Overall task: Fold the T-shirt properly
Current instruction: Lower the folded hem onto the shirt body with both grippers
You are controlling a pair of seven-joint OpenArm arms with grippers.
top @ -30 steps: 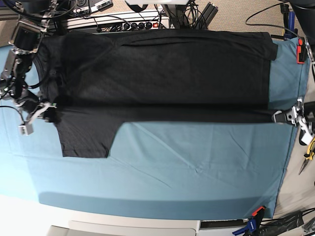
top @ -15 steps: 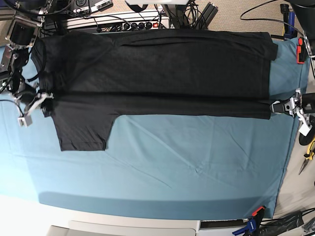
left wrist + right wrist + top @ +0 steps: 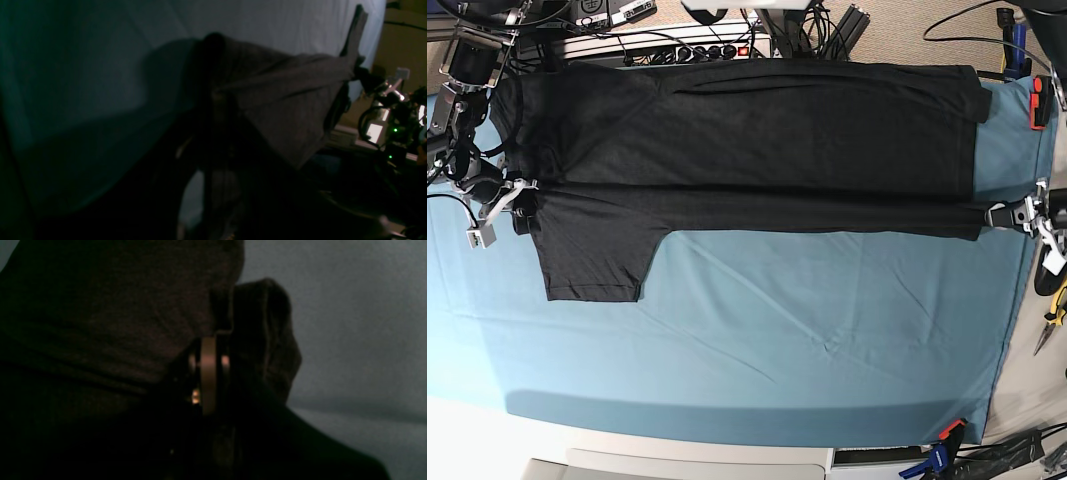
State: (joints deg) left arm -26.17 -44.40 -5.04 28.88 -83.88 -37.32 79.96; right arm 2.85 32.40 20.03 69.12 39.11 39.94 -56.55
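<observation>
The black T-shirt (image 3: 757, 130) lies stretched across the back half of the table, its near edge folded over and one sleeve (image 3: 592, 262) pointing toward the front. My right gripper (image 3: 524, 208) is shut on the shirt's folded edge at the left end. At the right end my left gripper (image 3: 999, 214) is shut on that same edge. In the left wrist view, dark cloth (image 3: 283, 100) runs taut away from the gripper. The right wrist view shows the closed fingers (image 3: 209, 373) buried in bunched black fabric (image 3: 116, 306).
A teal table cloth (image 3: 827, 340) covers the table in front of the shirt. A red object (image 3: 1037, 103) sits at the back right, pliers (image 3: 1055, 310) off the right edge, clamps (image 3: 942, 445) at the front right. Cables and a power strip (image 3: 677, 45) line the back.
Both grippers have carried the folded edge toward the back of the table. The sleeve and fold line have shifted back with them, and the shirt lies flatter.
</observation>
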